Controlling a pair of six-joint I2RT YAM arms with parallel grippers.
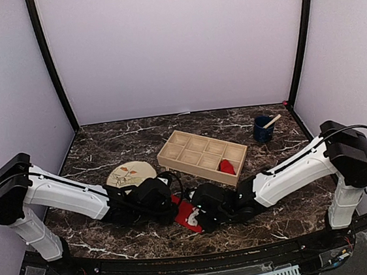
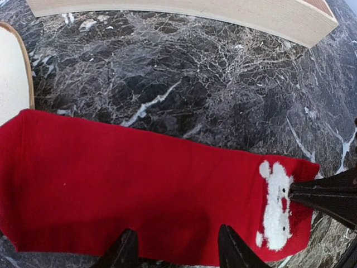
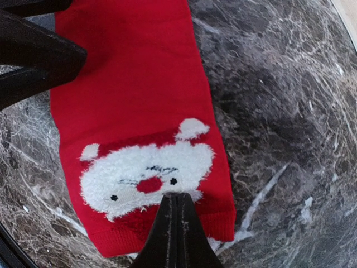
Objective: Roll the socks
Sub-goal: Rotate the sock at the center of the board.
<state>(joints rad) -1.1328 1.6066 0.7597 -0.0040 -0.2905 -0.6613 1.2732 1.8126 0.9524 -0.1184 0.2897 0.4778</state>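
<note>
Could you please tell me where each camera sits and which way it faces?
Top external: above and behind the bases, looking down on the marble table; left arm and right arm show.
Left wrist: on the left arm, looking down on the Santa sock; open left pincer at bottom.
Right wrist: on the right arm, looking down on the sock's face; shut right pincer at bottom.
Shared: both wrist views see that sock.

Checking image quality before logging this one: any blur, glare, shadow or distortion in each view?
Top external: even light, no glare, slightly soft. Left wrist: sharp; the left claw casts a soft shadow on the red sock. Right wrist: the Santa face is crisp, the right claw a close, featureless dark wedge.
</note>
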